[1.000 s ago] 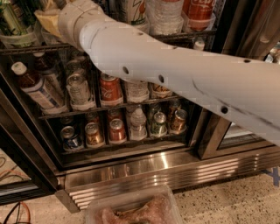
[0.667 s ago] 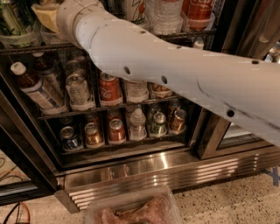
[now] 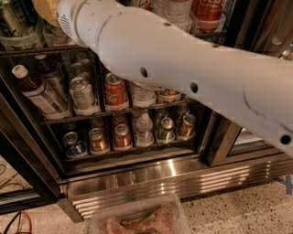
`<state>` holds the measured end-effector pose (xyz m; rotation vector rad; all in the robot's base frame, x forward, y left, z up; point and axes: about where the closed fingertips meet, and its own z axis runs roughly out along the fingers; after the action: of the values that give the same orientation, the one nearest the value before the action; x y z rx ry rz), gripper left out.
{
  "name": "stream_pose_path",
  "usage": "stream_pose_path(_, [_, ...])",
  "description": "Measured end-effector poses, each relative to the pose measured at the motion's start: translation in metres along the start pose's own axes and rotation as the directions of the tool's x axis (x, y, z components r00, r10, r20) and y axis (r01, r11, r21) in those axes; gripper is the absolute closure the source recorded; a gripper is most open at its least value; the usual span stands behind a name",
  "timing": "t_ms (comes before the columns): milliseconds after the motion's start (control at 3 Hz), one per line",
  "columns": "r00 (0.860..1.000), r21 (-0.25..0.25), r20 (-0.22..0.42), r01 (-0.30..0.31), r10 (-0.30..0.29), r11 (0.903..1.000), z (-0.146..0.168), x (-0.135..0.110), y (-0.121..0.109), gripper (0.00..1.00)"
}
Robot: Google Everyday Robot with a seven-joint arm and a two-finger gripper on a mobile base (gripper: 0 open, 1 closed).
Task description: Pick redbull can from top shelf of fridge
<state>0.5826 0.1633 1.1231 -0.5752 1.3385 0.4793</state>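
Observation:
The fridge (image 3: 183,180) fills the view, with a black frame and a ribbed steel base grille. My white arm (image 3: 183,68) reaches across it from the right up to the top left corner. My gripper is out of view past the top edge there. The top shelf (image 3: 27,49) runs along the top of the view, with clear plastic holders (image 3: 208,25) carrying tall drinks. A red can (image 3: 209,8) and a clear bottle (image 3: 171,10) stand at its right. A green-dark can (image 3: 10,20) stands at its left. The redbull can shows at the left end of the bottom rack; the arm hides much of the top shelf.
Lower racks hold short cans and bottles, among them a red cola can (image 3: 114,90), a silver can (image 3: 83,93) and a brown bottle with a white cap (image 3: 36,91). A clear plastic tub (image 3: 137,218) lies on the floor in front. Cables (image 3: 13,221) trail at bottom left.
The arm's far end has moved a little further left and up towards the top left corner of the fridge. The drinks on the racks have not moved.

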Motion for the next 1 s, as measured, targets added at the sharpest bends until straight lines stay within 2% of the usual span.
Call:
stream_pose_path(333, [0.990,0.044,-0.044,-0.135,0.137,0.9899,-0.036,0.003,-0.002,1.00])
stream_pose_path(667, [0.951,0.125,-0.108,-0.276,0.289,0.9531,-0.084,0.027,-0.001,1.00])
stream_pose_path(1000, [0.938,0.143,-0.107,-0.314,0.330,0.9387,-0.089,0.028,-0.001,1.00])
